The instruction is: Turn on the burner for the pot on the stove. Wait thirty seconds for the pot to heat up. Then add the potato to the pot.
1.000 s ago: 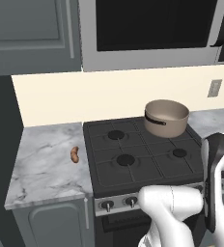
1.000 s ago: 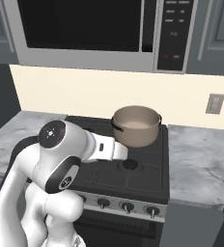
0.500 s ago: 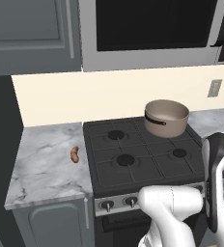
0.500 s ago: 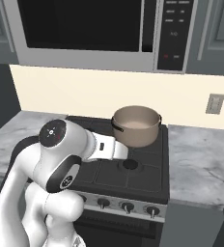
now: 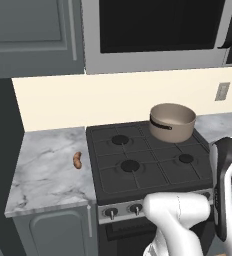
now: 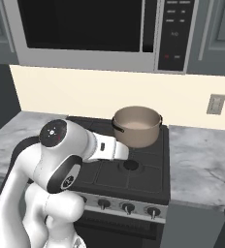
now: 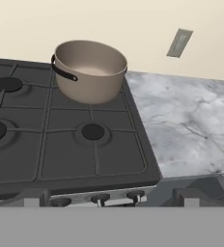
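One pot at 1 o'clock on one four-burner stove; one potato on counter at 9 o'clock. Claw released. No readable writing.

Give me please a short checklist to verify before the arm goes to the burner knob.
1. Pot sits on the back right burner of the stove: ok.
2. Pot is empty inside: ok.
3. Potato waits on the counter left of the stove, apart from it: ok.
4. Knobs on the front panel are free, nothing in front of them: ok.
5. Which knob serves the pot's burner: cannot tell.
6. Any burner already lit: no flame seen under the pot, ok.
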